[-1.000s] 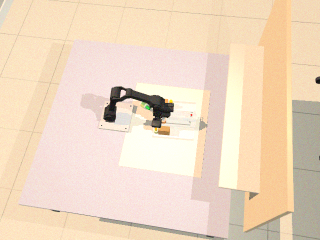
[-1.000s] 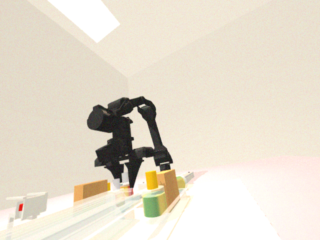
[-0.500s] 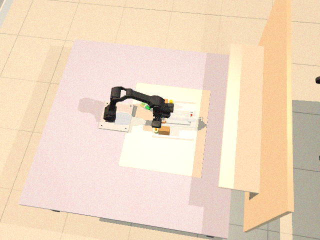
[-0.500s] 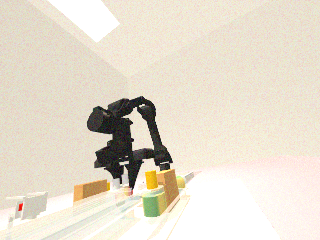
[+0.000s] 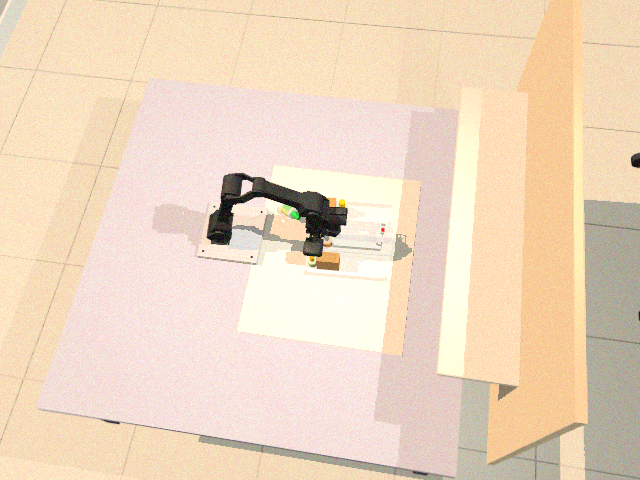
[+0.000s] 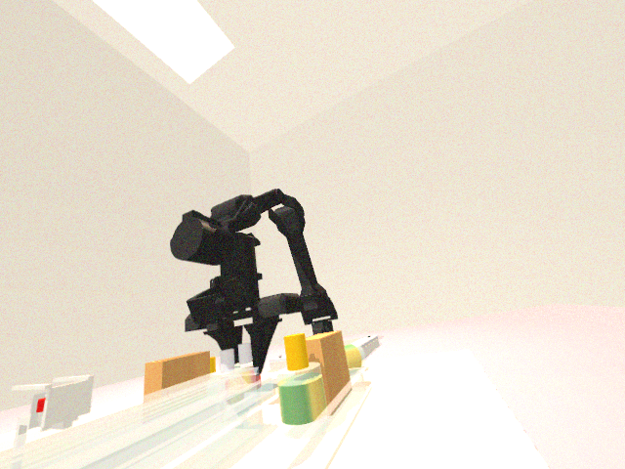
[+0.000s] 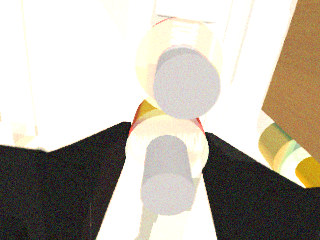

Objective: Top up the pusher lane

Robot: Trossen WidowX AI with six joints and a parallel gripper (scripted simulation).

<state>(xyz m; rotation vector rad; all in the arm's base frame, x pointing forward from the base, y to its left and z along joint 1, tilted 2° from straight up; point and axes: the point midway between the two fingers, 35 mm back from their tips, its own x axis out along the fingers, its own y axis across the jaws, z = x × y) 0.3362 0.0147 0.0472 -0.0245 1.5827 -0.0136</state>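
Note:
My gripper (image 7: 166, 135) (image 6: 244, 361) (image 5: 324, 239) is shut on a pale jar (image 7: 167, 172) with a grey lid and a red and yellow band. It holds the jar upright at the front end of the sprung lane (image 5: 361, 239) (image 6: 151, 429). A second jar (image 7: 185, 82) of the same look stands just ahead of it in the lane, close to or touching it. Both grey lids show under the fingers in the exterior view. A grey piece with a red mark sits at the lane's far end.
Brown blocks (image 6: 176, 370) (image 6: 330, 368) (image 7: 295, 75) (image 5: 328, 261) stand on both sides of the lane. A green and yellow jar (image 6: 302, 399) with a yellow cap stands beside it. Another jar (image 7: 290, 155) stands at the right. A green jar (image 5: 291, 212) lies near the arm.

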